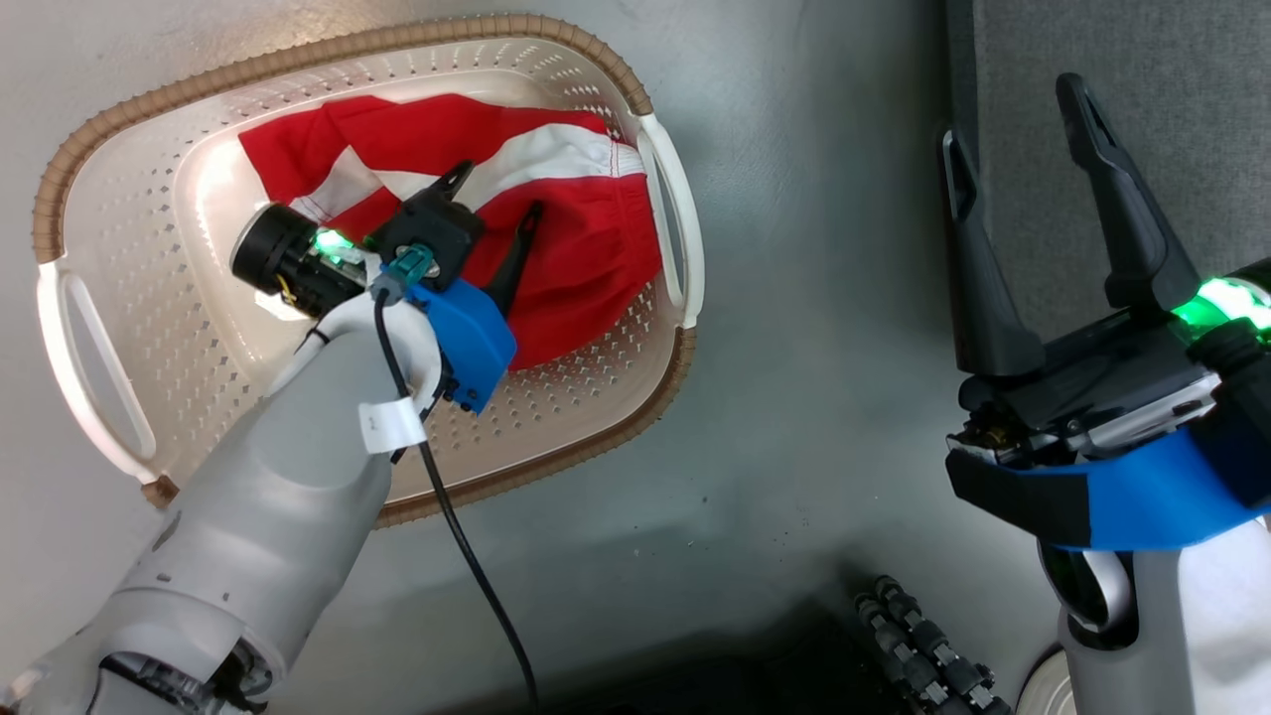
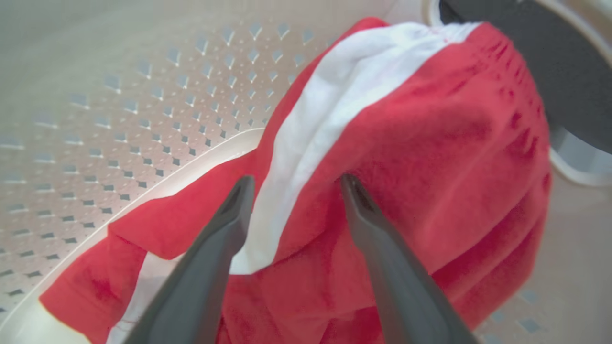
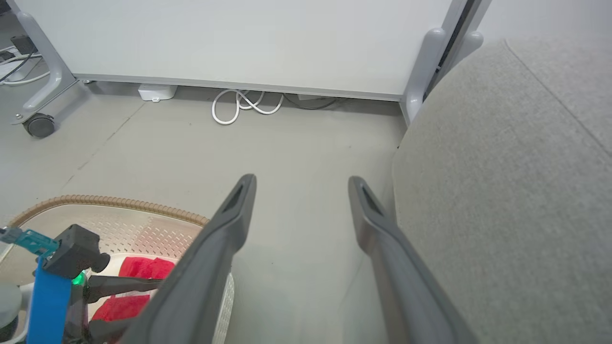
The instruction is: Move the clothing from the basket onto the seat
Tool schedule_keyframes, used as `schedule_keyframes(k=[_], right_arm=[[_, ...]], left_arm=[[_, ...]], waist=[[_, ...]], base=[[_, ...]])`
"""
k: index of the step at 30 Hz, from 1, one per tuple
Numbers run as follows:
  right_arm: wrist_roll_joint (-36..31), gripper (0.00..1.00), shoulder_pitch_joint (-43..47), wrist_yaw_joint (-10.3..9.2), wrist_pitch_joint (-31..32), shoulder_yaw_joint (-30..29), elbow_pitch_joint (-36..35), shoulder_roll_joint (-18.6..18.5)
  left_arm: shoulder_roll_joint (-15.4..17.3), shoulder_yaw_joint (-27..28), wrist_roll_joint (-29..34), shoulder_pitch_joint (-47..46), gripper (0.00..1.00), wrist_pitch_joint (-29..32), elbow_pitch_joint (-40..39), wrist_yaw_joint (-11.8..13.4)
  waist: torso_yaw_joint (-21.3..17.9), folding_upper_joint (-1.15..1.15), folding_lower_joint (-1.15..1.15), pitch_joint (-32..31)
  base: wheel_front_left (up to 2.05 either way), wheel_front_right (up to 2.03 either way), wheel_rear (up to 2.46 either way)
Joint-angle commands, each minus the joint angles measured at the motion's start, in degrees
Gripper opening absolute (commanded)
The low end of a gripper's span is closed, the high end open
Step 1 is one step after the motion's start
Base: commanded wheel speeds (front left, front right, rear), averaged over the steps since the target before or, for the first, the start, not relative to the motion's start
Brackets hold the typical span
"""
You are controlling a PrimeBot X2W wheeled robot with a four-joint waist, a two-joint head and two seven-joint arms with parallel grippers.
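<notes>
Nearest the robot, the pale left forearm (image 1: 268, 497) is slanting up from the lower left of the head view, and a black cable (image 1: 467, 556) is trailing off it toward the bottom edge. At the lower right, the right gripper (image 1: 1013, 114) is hanging with its fingers pointing up that view. They are spread wide apart and holding nothing.

Farther out, the left gripper (image 1: 498, 194) is pointing down inside the basket (image 1: 298, 60). Its fingers are also standing apart, not clamped on anything. In the left wrist view its fingertips (image 2: 353, 191) are sitting right at the clothing (image 1: 586, 248), seemingly touching the fabric. One tip is at the edge of a white stripe (image 2: 325, 110) and the other is on a red fold, so the stripe is running up between them.

The clothing is lying inside the basket, bunched toward the wall by one white handle (image 1: 693, 253). The other half of the perforated bottom is lying bare.

The basket is standing on the grey floor (image 1: 814, 298), which is separating it from the seat (image 3: 502, 191). The right gripper is hovering over that strip of floor, just beside the seat's rounded edge.

Beyond them, in the right wrist view, a white panel (image 3: 239, 43) is standing on legs. A coil of white cord (image 3: 239, 102) is lying at its foot, and a caster (image 3: 39, 125) is showing at the far left.
</notes>
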Motion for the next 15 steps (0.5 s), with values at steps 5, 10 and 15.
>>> schedule_keyframes(k=[5,10,15], right_arm=[[1.03,1.0,1.95,0.01,-0.66,0.39,-0.58,0.2],[1.19,1.0,2.86,0.01,-0.7,0.32,-0.87,0.19],[1.58,1.0,4.28,0.01,-0.85,0.62,-1.32,0.19]], left_arm=[[-1.42,-3.98,-0.01,-3.37,1.0,-0.08,4.81,-0.06],[-2.16,-6.53,-1.14,-4.32,1.0,0.81,7.39,-0.06],[-2.83,-8.52,-3.05,-5.09,1.0,2.51,9.77,-0.06]], waist=[[-0.72,0.0,-0.01,-0.5],[-0.84,0.0,-0.01,-0.69],[-0.87,0.0,-0.01,-0.86]], base=[[0.0,0.0,0.0],[0.0,0.0,0.0],[0.0,0.0,0.0]])
